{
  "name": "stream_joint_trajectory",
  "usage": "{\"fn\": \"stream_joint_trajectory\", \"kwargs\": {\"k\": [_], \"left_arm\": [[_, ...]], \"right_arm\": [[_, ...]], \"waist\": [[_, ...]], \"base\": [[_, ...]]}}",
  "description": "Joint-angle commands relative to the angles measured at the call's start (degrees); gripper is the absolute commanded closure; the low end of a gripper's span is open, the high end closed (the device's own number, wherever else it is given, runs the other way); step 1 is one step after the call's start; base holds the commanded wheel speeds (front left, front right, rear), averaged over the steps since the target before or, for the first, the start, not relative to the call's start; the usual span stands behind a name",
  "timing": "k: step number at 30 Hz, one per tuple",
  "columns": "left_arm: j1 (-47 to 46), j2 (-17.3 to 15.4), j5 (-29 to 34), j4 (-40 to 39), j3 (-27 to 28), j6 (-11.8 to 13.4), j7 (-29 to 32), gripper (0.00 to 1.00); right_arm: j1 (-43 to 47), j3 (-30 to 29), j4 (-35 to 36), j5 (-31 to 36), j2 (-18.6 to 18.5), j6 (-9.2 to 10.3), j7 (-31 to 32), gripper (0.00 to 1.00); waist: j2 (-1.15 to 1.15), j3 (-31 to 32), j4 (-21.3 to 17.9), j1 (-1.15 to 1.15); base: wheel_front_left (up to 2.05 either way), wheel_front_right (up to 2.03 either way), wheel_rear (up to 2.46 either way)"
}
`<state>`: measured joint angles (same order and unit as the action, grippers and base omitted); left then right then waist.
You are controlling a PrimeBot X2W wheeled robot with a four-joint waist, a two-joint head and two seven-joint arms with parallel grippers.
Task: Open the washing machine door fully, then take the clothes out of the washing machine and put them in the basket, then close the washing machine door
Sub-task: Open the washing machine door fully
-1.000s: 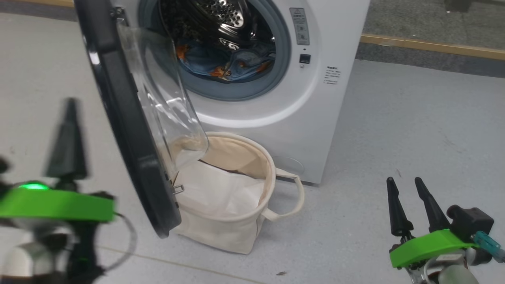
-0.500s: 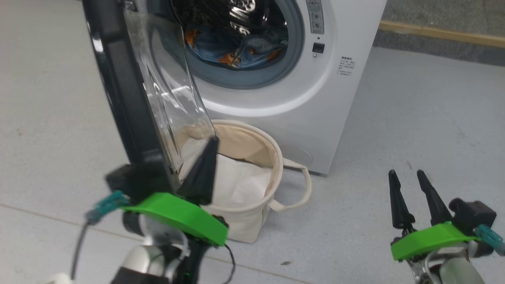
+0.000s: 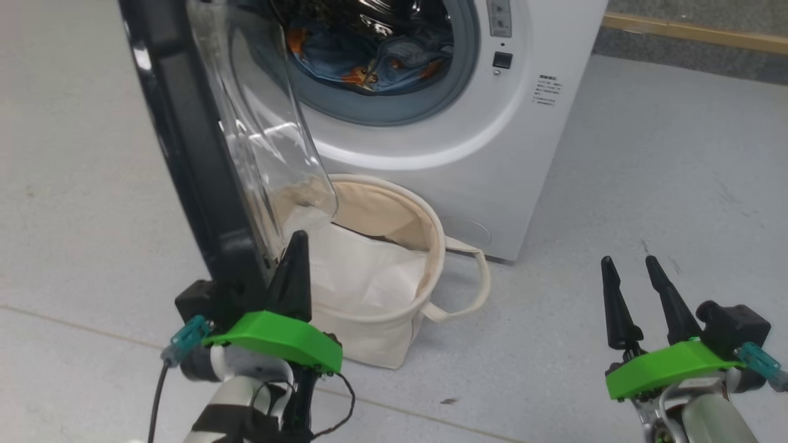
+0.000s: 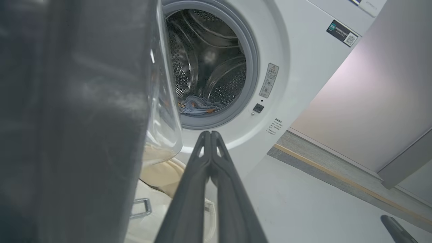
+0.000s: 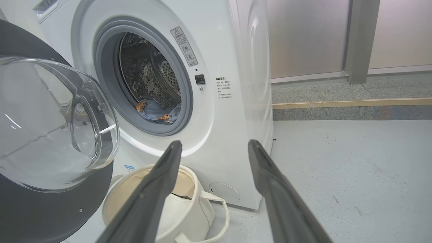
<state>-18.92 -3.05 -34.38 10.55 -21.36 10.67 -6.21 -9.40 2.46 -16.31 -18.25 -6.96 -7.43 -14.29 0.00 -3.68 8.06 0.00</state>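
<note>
The white washing machine stands with its door swung partway open, edge-on to me, the glass bowl facing the drum. Blue clothes with orange figures lie in the drum, and appear as clothes in the right wrist view. The cream basket sits on the floor under the drum mouth. My left gripper is shut on nothing, fingers pressed together, right beside the door's lower edge on its glass side. My right gripper stands open over the floor, well right of the basket.
A white folded sheet lies inside the basket. Grey floor spreads to the right of the washer, ending at a wooden strip along the wall. The door's latch hoop juts out near the left fingers.
My left gripper has swung in from the far left to the door's lower edge, then sunk a lot. The head camera has shifted. The right gripper has barely moved.
</note>
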Motion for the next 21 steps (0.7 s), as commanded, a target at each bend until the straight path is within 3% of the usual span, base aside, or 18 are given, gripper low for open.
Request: {"fn": "stream_joint_trajectory", "kwargs": {"k": [1,14,21], "left_arm": [[-2.92,0.00,0.45,-0.22,2.41,0.77,-1.65,1.00],[-4.91,-0.23,-1.60,4.31,3.71,2.51,-5.26,1.00],[-6.43,-2.77,-2.50,5.84,6.80,2.99,-5.61,1.00]], "right_arm": [[-1.81,1.41,2.24,-0.23,-0.18,-0.06,-0.71,0.00],[-0.46,3.18,3.72,-1.09,0.24,-0.06,-0.71,0.00],[-1.11,4.24,4.70,-1.10,0.40,-0.06,-0.71,0.00]], "waist": [[0.00,0.36,1.00,0.00],[0.00,1.38,8.16,0.00],[0.00,0.37,13.51,0.00]], "base": [[0.00,0.00,0.00],[0.00,0.00,0.00],[0.00,0.00,0.00]]}}
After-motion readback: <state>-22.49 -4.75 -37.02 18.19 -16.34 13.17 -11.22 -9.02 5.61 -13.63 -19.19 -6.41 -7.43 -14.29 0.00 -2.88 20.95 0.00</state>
